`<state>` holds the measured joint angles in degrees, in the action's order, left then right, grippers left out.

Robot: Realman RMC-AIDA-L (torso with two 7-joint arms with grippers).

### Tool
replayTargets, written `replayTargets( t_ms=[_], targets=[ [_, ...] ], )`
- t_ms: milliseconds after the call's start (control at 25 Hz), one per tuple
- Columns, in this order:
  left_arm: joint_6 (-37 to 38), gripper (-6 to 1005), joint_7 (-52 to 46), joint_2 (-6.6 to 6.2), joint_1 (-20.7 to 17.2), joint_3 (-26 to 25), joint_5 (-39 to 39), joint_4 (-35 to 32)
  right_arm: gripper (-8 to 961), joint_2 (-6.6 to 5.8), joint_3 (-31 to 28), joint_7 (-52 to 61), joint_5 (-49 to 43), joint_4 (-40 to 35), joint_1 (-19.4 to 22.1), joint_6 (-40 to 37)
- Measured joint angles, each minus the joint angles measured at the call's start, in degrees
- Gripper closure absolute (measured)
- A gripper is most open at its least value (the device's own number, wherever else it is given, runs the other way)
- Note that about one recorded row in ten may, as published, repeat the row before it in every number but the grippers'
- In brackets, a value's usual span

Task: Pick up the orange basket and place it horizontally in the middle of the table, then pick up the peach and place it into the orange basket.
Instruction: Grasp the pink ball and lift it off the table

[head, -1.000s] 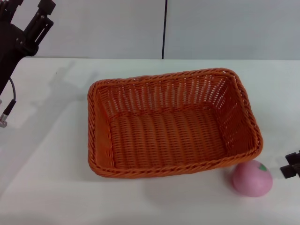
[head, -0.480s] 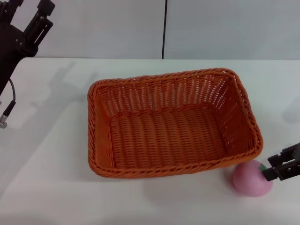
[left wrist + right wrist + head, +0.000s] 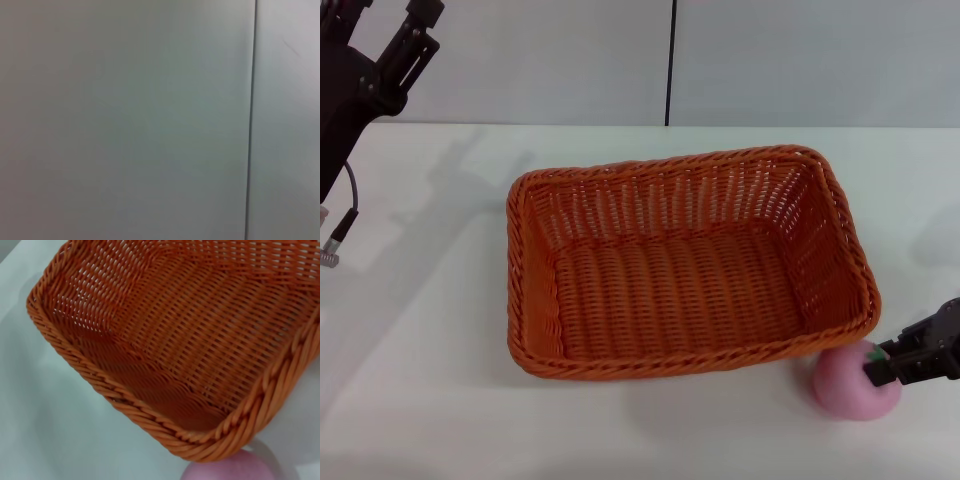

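Observation:
The orange basket point(image 3: 685, 265) lies lengthwise across the middle of the white table point(image 3: 430, 400), open side up and empty. The pink peach point(image 3: 848, 385) sits on the table just outside the basket's front right corner. My right gripper point(image 3: 898, 364) reaches in from the right edge, half open and closing, its dark fingertips at the peach's upper right side, by the green leaf. In the right wrist view the basket point(image 3: 200, 340) fills the picture and the top of the peach point(image 3: 230, 469) shows at the edge. My left gripper point(image 3: 380, 35) is raised at the far left, open and holding nothing.
A grey wall with a dark vertical seam point(image 3: 670, 60) stands behind the table. The left wrist view shows only that wall point(image 3: 125, 120). A cable point(image 3: 340, 235) hangs from the left arm over the table's left side.
My right gripper has come in from the right edge toward the peach and now reaches its upper right side. The left arm has barely shifted. Basket and peach stay put.

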<state>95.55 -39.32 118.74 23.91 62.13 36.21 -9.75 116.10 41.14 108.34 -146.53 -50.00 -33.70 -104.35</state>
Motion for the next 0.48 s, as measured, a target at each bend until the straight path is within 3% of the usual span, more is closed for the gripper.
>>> replayTargets(
  t_ms=[160,400,480],
  targets=[
    [-0.28,173,0.03,0.0,0.2,-0.03,0.0,0.05,660,0.06,-0.01,-0.17,0.24,-0.32,-0.05,-1.18],
    [-0.56,172,0.03,0.0,0.55,-0.46,0.0,0.08,719,0.01,-0.7,-0.17,0.33,-4.05,1.9,-4.66],
    [-0.66,172,0.08,-0.09,0.95,-0.95,0.0,0.05,738,-0.71,-2.35,0.18,0.4,-7.16,4.06,-6.51]
  ],
)
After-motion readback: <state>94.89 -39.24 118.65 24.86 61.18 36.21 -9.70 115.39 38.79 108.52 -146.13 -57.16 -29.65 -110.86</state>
